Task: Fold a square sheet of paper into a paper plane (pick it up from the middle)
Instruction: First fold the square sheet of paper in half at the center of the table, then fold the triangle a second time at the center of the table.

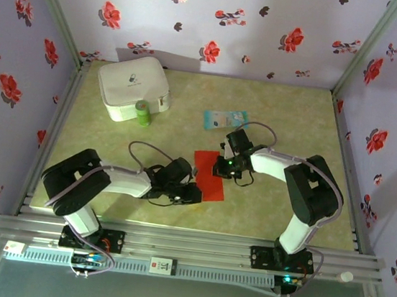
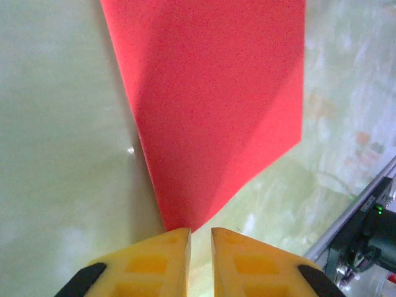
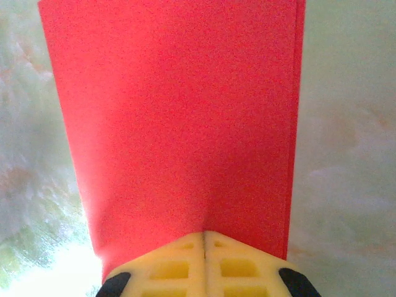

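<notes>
At the far left of the surface (image 1: 270, 215) sits a white case (image 1: 134, 83), with a small green container (image 1: 143, 113) touching its near right side. The left end effector (image 2: 201, 234) lies low near the middle, its yellow fingers almost together with a slim gap and nothing in it. One fingertip meets the near corner of the square sheet of paper (image 1: 212, 185), which lies partly folded at the centre of the surface. A pale blue packet (image 1: 225, 118) lies beyond it. The right end effector (image 3: 205, 236) is closed, pressing on the sheet near its right edge.
</notes>
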Motion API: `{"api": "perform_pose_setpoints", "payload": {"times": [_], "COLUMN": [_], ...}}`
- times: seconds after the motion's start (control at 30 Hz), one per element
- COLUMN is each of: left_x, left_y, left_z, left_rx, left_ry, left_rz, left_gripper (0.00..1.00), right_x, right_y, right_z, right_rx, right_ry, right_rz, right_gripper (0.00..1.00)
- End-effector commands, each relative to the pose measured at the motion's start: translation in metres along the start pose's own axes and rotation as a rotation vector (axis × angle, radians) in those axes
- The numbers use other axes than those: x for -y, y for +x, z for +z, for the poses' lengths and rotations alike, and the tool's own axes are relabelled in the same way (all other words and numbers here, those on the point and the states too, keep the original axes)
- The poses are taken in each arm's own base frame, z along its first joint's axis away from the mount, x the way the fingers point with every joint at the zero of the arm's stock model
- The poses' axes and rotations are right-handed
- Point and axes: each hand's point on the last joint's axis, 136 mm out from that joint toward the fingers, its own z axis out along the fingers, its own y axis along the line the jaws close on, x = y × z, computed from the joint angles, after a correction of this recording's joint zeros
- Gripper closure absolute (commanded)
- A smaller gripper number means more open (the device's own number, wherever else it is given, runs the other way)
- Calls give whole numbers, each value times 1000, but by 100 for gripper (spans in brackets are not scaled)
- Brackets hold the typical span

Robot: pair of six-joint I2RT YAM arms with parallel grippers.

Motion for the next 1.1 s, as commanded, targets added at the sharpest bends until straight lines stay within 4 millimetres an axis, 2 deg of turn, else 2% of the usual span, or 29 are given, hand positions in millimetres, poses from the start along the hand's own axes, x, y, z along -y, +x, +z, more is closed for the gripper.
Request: {"api": "perform_pose_setpoints", "payload": {"times": [0.0, 0.07, 0.13, 0.2, 0.27, 0.33, 0.4, 0.6, 0.73, 0.9, 1.07], "left_x": [25, 33, 31, 29, 36, 42, 45, 42, 30, 16, 1], "left_y": [-12, -32, -56, -82, -106, -125, -140, -168, -183, -190, -186], "left_z": [-25, -40, -52, -64, -77, -82, -79, -48, -30, -16, 1], "left_rx": [47, 107, 167, 217, 270, 299, 296, 229, 202, 168, 127], "left_ry": [39, 60, 68, 65, 77, 87, 78, 63, 46, 48, 37], "left_rz": [67, 74, 48, 7, 10, 20, 42, 45, 27, 7, -16], "left_gripper": [83, 83, 83, 83, 83, 82, 82, 82, 82, 82, 82], "right_x": [-6, -37, -47, -29, -6, 5, 7, 4, 6, 7, 8], "right_y": [0, -19, -33, -39, -32, -22, -12, 17, 29, 41, 48], "right_z": [-15, -34, -54, -70, -83, -89, -92, -94, -88, -81, -74], "right_rx": [5, 106, 204, 287, 315, 309, 311, 302, 274, 224, 184], "right_ry": [-27, -158, -178, -68, 27, 17, -28, -141, -166, -178, -178], "right_rz": [42, 30, 41, 71, 111, 151, 195, 270, 314, 329, 331], "right_gripper": [92, 86, 76, 69, 66, 66, 66, 64, 63, 63, 63]}}
